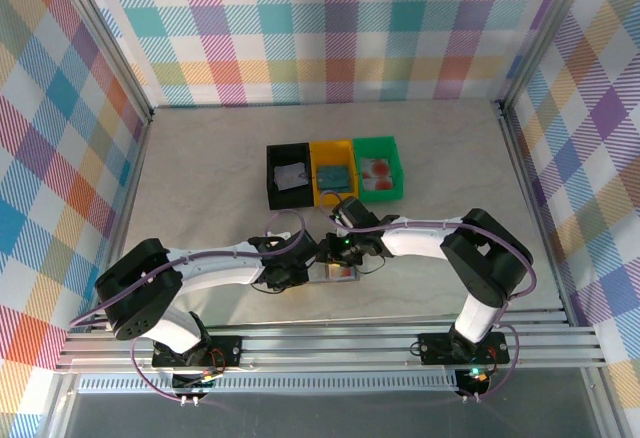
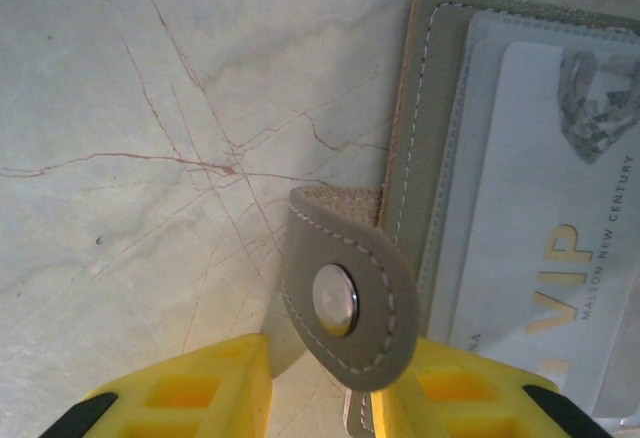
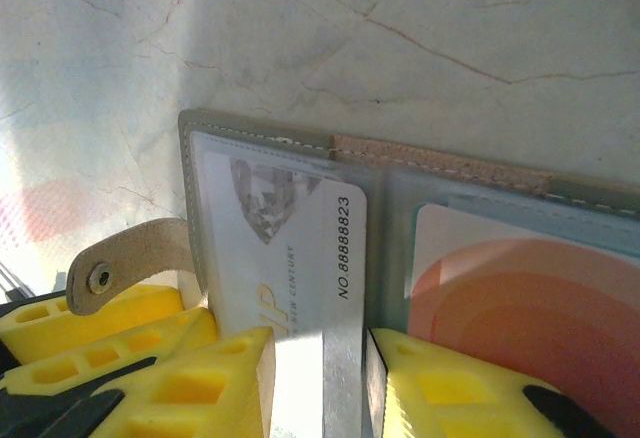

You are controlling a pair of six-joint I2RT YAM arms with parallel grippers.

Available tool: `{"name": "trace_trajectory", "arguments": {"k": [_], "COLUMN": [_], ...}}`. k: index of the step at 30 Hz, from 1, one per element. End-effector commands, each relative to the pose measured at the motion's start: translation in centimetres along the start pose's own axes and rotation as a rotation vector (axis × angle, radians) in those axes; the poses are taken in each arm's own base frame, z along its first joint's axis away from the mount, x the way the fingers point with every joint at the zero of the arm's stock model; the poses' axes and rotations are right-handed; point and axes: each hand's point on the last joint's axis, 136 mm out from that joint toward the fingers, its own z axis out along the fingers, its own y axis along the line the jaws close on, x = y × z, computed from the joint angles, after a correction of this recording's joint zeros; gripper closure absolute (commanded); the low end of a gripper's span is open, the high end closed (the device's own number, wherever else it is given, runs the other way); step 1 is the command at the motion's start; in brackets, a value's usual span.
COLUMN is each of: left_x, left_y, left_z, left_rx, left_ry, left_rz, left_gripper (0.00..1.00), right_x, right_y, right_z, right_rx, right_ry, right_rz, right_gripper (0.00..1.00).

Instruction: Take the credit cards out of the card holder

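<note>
**A:** Where are the cards at this moment?

**B:** The white card [image 3: 290,248] sits in one pocket of the card holder [image 3: 440,161]. The reddish-pink card [image 3: 520,308] is in the other panel. The holder lies open on the table [image 3: 450,28], under the two grippers.

**A:** And the grippers?

**B:** The right gripper [image 3: 320,378] stands over the white card's lower edge, its fingers a little apart. I cannot tell whether they pinch the card. The left gripper [image 2: 335,383] is at the snap strap [image 2: 345,298], and I cannot tell its grip either.

**A:** What could fail?

**B:** I think that if the strap is not held firmly, the whole holder may slide with the card on this smooth table. The fingers may also slip off the thin card, or catch the pocket's edge together with it.
</note>
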Motion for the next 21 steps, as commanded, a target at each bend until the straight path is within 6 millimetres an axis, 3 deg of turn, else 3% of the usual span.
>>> {"name": "trace_trajectory", "arguments": {"k": [1,9,21], "left_x": [3.5,3.6,3.8], "left_y": [-0.4,-0.5,-0.4], "left_z": [5.1,5.3,5.7], "left_rx": [0.05,0.052,0.051], "left_ry": [0.134,0.139,0.146], "left_rz": [0.002,0.003,0.003], "left_gripper": [0.7,0.71,0.72], "right_x": [-0.3,1.0,1.9], "right_y": [-0.7,-0.2,1.2], "right_z": [0.6,1.8,1.6], "right_rx": [0.054,-0.004,-0.134], "right_ry": [-0.02,0.013,0.018], "right_rz": [-0.019,-0.034,-0.046], "right_gripper": [0.7,0.7,0.81]}}
